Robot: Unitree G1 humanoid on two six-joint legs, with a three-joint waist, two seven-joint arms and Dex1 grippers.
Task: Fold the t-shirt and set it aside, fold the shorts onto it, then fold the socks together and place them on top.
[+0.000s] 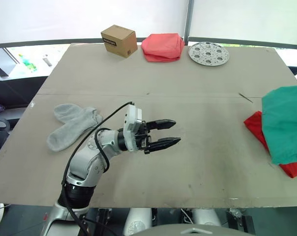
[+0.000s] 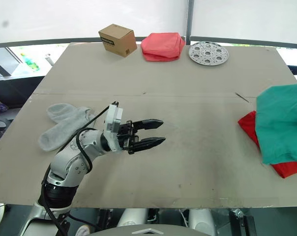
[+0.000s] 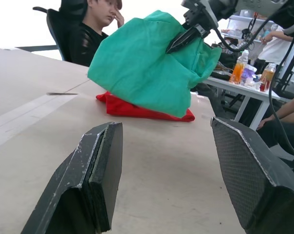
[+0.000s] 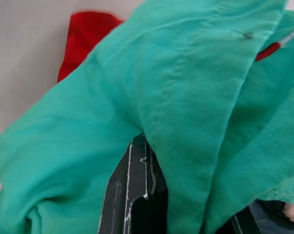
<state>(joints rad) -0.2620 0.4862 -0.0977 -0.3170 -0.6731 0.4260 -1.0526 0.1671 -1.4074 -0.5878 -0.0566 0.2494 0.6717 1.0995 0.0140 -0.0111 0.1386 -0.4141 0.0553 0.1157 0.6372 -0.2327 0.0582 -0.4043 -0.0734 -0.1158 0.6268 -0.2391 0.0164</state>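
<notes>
The teal-green shorts lie over the red t-shirt at the table's right edge. A red strip of the t-shirt shows under the shorts. My right gripper is shut on a pinch of the shorts and holds that part lifted; in the right wrist view the fabric drapes over one of its fingers. The two grey socks lie loose and overlapping at the left. My left gripper hovers open over the table's middle, right of the socks, with nothing between its fingers.
Along the far edge of the grey table stand a cardboard box, a folded salmon-pink cloth and a perforated metal disc. A seated person and a side table with bottles are beyond the right edge.
</notes>
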